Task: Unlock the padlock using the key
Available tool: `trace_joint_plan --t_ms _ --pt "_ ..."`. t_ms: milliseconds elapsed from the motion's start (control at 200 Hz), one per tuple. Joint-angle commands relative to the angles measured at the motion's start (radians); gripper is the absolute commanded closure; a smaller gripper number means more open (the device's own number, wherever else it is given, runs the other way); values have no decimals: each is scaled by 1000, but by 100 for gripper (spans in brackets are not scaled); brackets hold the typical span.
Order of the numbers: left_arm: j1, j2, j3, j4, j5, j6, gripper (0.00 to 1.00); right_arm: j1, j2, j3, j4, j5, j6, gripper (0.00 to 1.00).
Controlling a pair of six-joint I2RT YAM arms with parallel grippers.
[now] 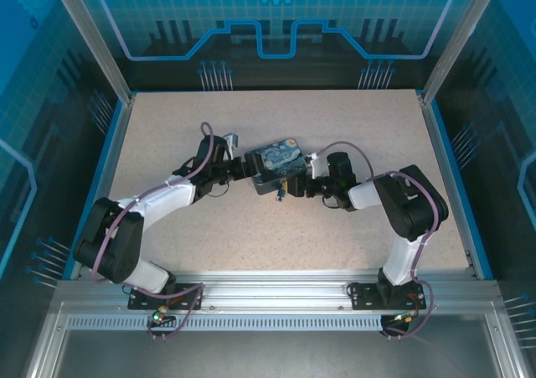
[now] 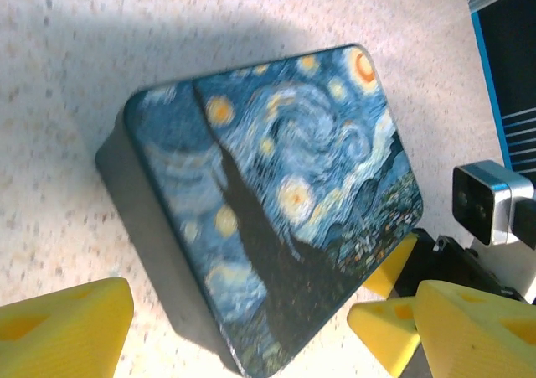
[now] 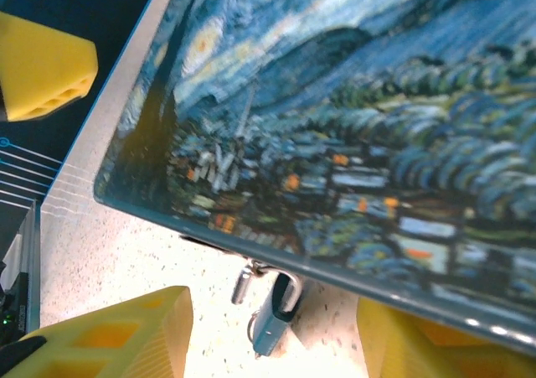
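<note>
Jaws of the left gripper (image 2: pixel 243 311) stand wide, with a yellow finger (image 2: pixel 63 328) on either side of one corner of the painted tin (image 2: pixel 276 194); neither finger clearly presses it. On the right gripper (image 3: pixel 275 311) the jaws are only part open and hold nothing. Between its fingers the padlock (image 3: pixel 272 318) hangs at the tin's near edge, shackle uppermost, just over the bench (image 3: pixel 126 261). A small metal piece (image 3: pixel 241 286) sits just beside it; I cannot tell whether it is the key. The tin lies near the middle of the bench, with one gripper at each end.
</note>
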Motion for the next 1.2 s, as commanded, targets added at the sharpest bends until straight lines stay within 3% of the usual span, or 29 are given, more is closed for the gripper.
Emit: trace_joint_plan --t_ms 0,440,825,1195 --pt "-5 65 59 -82 -47 67 11 -15 10 29 16 -43 -29 44" --pt "2 212 126 -98 -47 84 11 0 60 -34 153 -76 52 38" --pt "1 229 85 -77 -50 77 13 51 140 47 157 -78 85 39" --pt "0 210 67 -71 -59 76 14 37 92 7 143 -58 71 42"
